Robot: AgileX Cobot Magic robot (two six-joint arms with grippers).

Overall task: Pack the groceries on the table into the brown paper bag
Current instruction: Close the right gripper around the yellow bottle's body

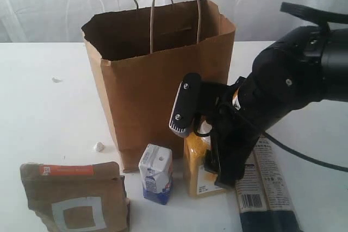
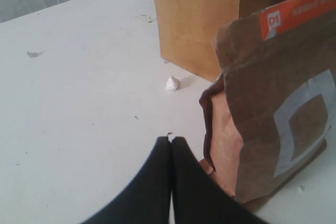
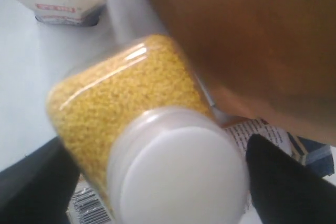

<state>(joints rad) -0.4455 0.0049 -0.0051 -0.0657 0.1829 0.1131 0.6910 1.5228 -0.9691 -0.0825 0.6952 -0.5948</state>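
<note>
The brown paper bag (image 1: 157, 74) stands open on the white table (image 1: 49, 118). In front of it stands the yellow white-capped bottle (image 1: 197, 172), its white cap (image 3: 178, 171) between the black fingers (image 3: 286, 182) of my right gripper (image 1: 209, 158), which is still open and closing on the bottle. The small white-blue carton (image 1: 156, 173) stands just left of the bottle. The long dark pasta pack (image 1: 266, 188) lies to its right. The brown kraft pouch (image 1: 76, 199) stands at the front left, beside my shut, empty left gripper (image 2: 171, 139). The nut jar and the can are out of view.
A small white crumb (image 1: 98, 146) lies by the bag's left foot, and another scrap (image 1: 56, 80) lies farther back. A black cable (image 1: 304, 156) trails from the right arm over the table. White curtain behind.
</note>
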